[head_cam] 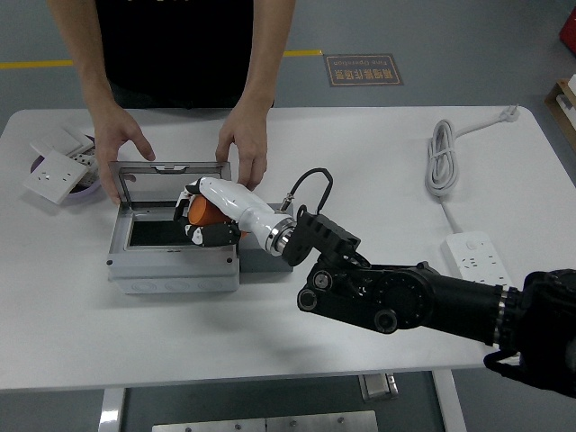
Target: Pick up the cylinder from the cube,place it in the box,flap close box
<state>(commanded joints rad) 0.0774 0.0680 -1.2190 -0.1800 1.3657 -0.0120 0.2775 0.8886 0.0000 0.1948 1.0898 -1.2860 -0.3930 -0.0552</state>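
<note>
My right hand (203,216) is shut on the orange cylinder (202,210) and holds it low over the right part of the open grey box (171,261). The box's clear lid (171,184) stands up at the back. A person's two hands (120,151) hold that lid from the far side, one at each end. The dark grey cube (259,261) sits against the box's right side, partly hidden under my white forearm. My black right arm (405,297) reaches in from the lower right. No left arm shows.
White wall sockets (56,171) lie at the far left on a purple dish. A coiled white cable (443,157) and a power strip (480,265) lie at the right. The person (175,45) stands at the far edge.
</note>
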